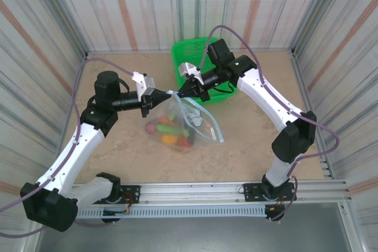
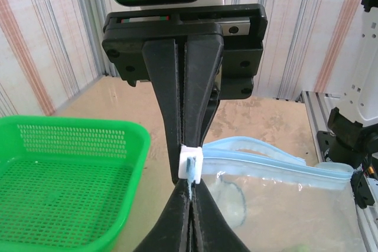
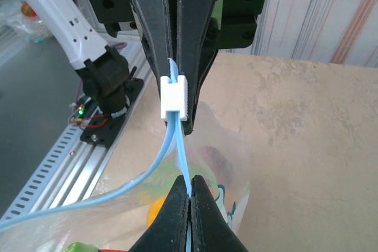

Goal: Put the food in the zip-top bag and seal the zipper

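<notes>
both grippers, left point(image 1: 167, 94) and right point(image 1: 180, 93), meet tip to tip, each pinched shut on the zipper point(image 3: 177, 146) beside its white slider point(image 2: 191, 163). the bag point(image 1: 201, 123), food point(image 1: 169, 131) inside, trails from that raised corner toward 5 o'clock at mid-table point(image 1: 254, 116). basket point(image 1: 192, 51) close at 12 o'clock; bare tabletop at 3 and 9.
</notes>
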Controlling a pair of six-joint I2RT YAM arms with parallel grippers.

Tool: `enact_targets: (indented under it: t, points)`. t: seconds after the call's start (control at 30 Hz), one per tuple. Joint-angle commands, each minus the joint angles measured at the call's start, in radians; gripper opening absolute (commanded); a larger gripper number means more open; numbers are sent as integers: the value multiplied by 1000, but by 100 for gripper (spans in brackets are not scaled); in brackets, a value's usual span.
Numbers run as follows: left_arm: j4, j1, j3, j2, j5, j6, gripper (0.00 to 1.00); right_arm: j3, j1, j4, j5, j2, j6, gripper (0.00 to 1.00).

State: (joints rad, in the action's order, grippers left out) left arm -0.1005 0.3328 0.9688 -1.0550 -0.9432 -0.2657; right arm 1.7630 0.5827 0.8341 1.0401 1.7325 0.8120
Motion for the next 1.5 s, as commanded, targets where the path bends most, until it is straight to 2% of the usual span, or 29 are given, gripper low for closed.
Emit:
enact_targets:
  t: [0.0,0.13,0.17,0.37,0.57,0.7,0.77,0.87,1.0,1.27,1.47]
  points:
    - [-23,-5,23,16,-18,-22,1,-11,-3,-24,-10,-49,-45,1]
    - [-12,-6,22,38,1,-9,0,-24,-8,-77,-56,-85,-118,32]
    - [-2,-5,22,46,17,4,0,-23,-11,-93,-77,-95,-147,36]
    - [16,6,62,69,92,103,0,9,-18,-125,-312,-152,-303,41]
    - [31,47,77,62,210,276,0,-4,-35,-181,-508,-249,-512,43]
    - [120,79,39,75,267,371,0,19,-46,-146,-476,-276,-575,42]
    - [169,94,-12,88,268,399,0,-8,-42,-161,-389,-298,-597,43]
    - [142,127,-56,99,270,357,0,-85,-15,-236,-288,-327,-632,45]
    - [58,146,-71,112,261,273,0,-147,43,-283,-275,-325,-579,43]
    - [19,147,-92,157,249,231,0,-108,105,-178,-197,-245,-448,45]
    - [33,150,-121,189,234,215,0,-122,114,-188,-220,-239,-404,44]
